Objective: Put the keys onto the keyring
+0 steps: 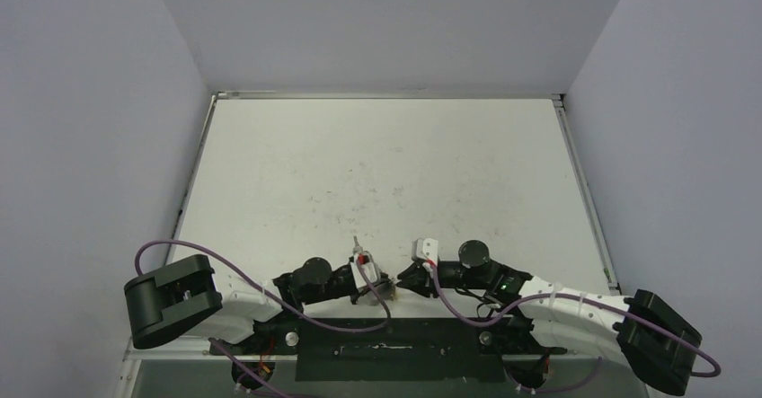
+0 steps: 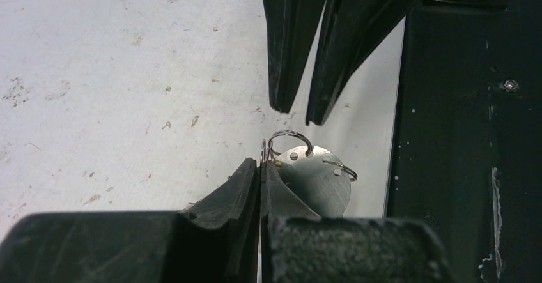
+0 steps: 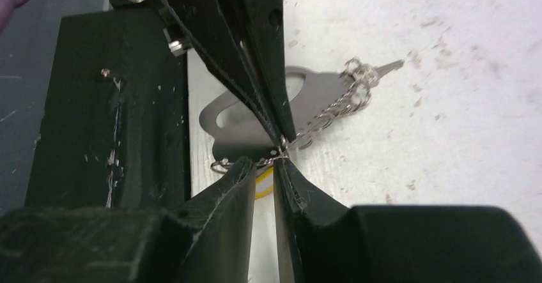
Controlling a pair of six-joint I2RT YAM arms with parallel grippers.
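Low over white table (image 1: 386, 173), left gripper (image 2: 261, 163) pinches keyring (image 2: 319, 181) — right gripper (image 3: 265, 165) opposite.

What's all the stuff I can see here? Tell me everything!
scuffed white table: one, white, beneath everything
black base plate: one, black, table's near edge
flat silver-grey oval metal keyring: one, silver-grey, beside the base plate
chain of small silver wire rings: one, silver, across the keyring
small silver metal key: one, silver, at the chain's end
yellow tag: one, yellow, mostly hidden, near the keyring's edge
left tool: one, black, shut on a chain ring
right tool: one, black, slightly open
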